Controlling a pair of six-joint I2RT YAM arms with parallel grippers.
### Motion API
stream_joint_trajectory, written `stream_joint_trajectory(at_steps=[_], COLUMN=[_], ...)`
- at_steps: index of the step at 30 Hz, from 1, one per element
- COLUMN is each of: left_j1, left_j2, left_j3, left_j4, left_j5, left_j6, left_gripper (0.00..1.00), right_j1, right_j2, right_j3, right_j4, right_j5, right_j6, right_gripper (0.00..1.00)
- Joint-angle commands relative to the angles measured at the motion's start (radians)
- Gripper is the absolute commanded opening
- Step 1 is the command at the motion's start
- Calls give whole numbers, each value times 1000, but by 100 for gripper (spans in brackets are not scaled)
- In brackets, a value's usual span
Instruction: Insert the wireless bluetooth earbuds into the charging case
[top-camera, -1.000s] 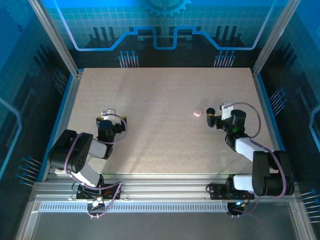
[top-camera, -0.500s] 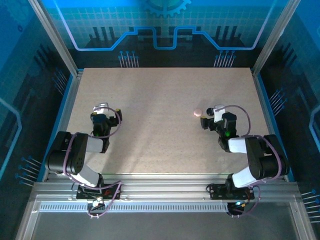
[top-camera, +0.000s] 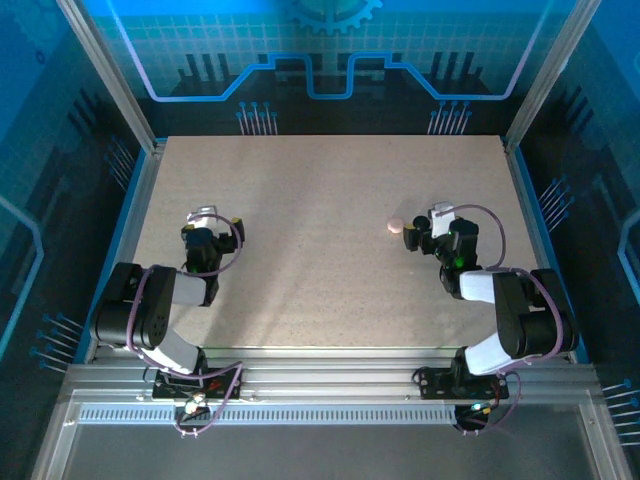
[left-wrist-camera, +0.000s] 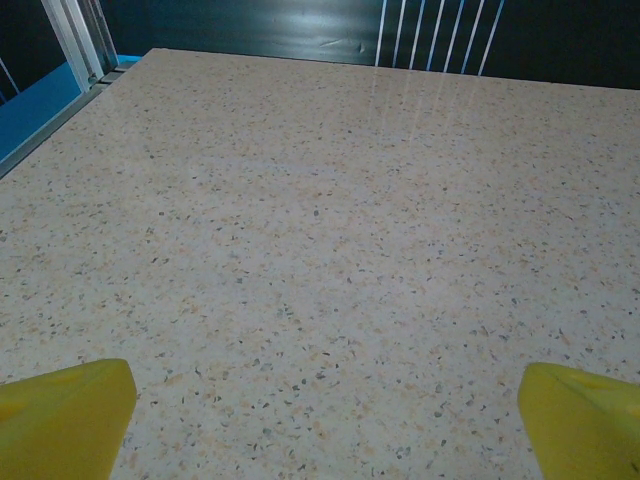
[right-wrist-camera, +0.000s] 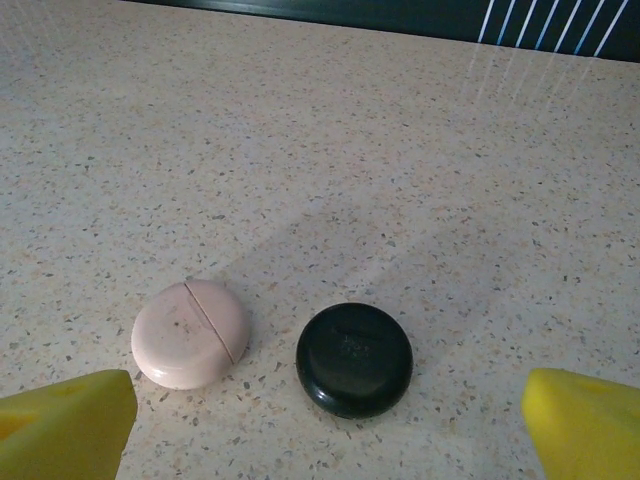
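The left gripper (left-wrist-camera: 320, 425) is spread wide over the table (top-camera: 320, 200). The right gripper (right-wrist-camera: 328, 428), equally spread, faces the case (right-wrist-camera: 190, 333). The case lies flat and round with no long axis, its seam running diagonally, just left of a black puck (right-wrist-camera: 354, 358).

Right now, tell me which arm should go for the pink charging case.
Right. The right gripper, open, faces the pink charging case, lying just ahead beside a black round case. The left gripper, also open, sits far across the table.

speckled table (top-camera: 300, 200), pink charging case (right-wrist-camera: 190, 333), black puck (right-wrist-camera: 354, 358)
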Motion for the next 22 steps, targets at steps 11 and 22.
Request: stream_joint_trajectory(at_steps=[11, 22], left_j1=[4, 2], left_j2=[-10, -10], left_j3=[7, 10], left_j4=[1, -5], left_j5=[17, 14], left_j6=[-10, -6], left_gripper=[99, 99], right_j1=[-15, -14], right_j2=[4, 4], right_j3=[12, 13], right_j4=[4, 4], right_j5=[-24, -21], right_j6=[14, 11], right_gripper=[100, 100])
